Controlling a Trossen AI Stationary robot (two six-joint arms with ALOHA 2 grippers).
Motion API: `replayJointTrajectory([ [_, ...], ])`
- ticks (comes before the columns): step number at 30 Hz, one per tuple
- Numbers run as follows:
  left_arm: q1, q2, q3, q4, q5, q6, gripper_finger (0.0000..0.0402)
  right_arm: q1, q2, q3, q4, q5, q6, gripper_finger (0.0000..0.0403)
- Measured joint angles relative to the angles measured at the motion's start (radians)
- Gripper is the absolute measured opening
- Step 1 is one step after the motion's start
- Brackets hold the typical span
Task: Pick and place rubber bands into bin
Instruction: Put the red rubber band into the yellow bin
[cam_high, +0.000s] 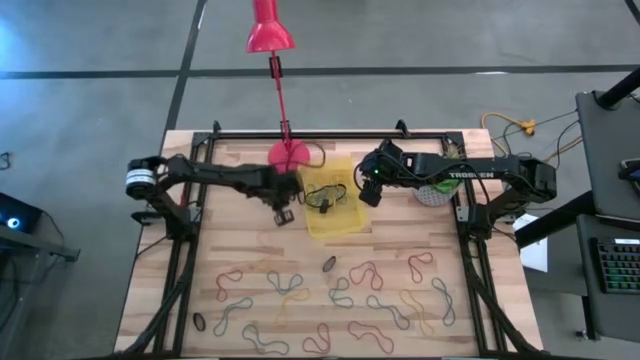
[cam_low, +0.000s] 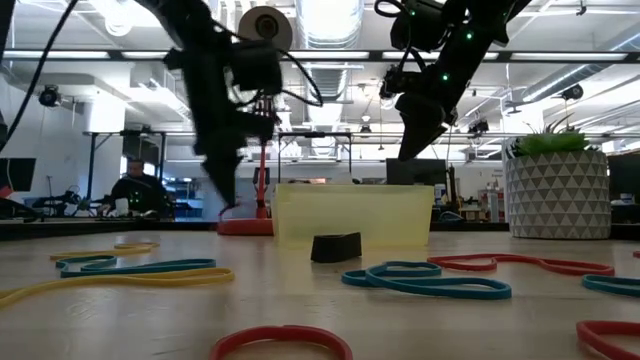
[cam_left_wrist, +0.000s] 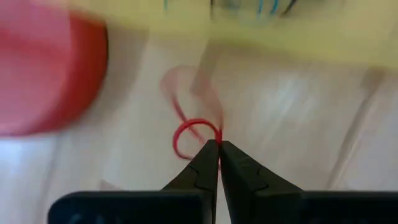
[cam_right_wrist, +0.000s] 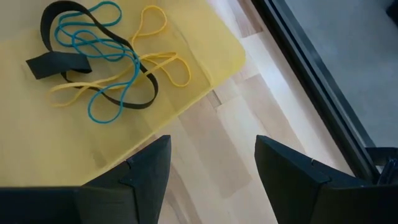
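The left tool (cam_left_wrist: 217, 149) pinches a red rubber band (cam_left_wrist: 189, 135) at its tips, just beside the bin (cam_high: 343, 225).

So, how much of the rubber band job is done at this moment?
A few bands already lie in the yellow bin. The left gripper is shut on a red band beside the bin. The right gripper waits open over the bin's edge. Many bands remain on the table.

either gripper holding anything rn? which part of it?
Left gripper is shut on a red rubber band, pinching one edge of its loop. Right gripper is open beside the bin, holding nothing.
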Motion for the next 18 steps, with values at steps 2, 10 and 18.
replayJointTrajectory([
  [2,0.018,0.009,0.065,0.017,-0.008,0.039,0.0000,0.000,0.000,0.000,0.000,0.000,0.001,0.0219],
  [10,0.064,0.003,0.317,0.013,-0.062,0.163,0.0000,0.000,0.000,-0.004,-0.002,0.000,0.051,0.0219],
  [18,0.067,0.073,0.400,0.111,0.116,0.223,0.0000,0.000,0.000,-0.007,-0.008,0.000,0.101,0.0219],
])
